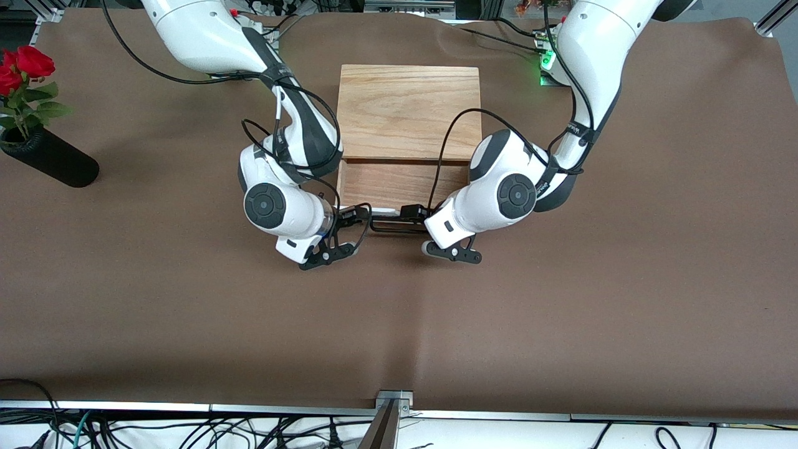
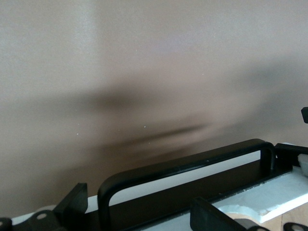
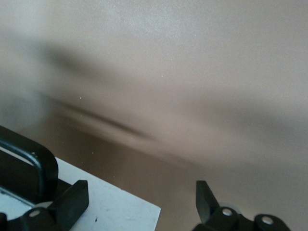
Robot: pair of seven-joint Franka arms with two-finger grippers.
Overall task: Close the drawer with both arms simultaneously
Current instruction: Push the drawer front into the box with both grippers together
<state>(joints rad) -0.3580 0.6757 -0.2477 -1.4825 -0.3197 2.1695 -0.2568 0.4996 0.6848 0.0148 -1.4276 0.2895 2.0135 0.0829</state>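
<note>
The light oak box sits mid-table near the arms' bases. Its drawer stands partly pulled out toward the front camera, wooden tray showing. The white front panel carries a thin black wire handle. My right gripper is open at the panel's end toward the right arm; the right wrist view shows its fingers straddling the panel's corner. My left gripper is open at the panel's other end; the left wrist view shows the handle and panel between its fingers.
A black vase with red roses lies tilted near the right arm's end of the table. Brown cloth covers the table between the drawer and the front edge.
</note>
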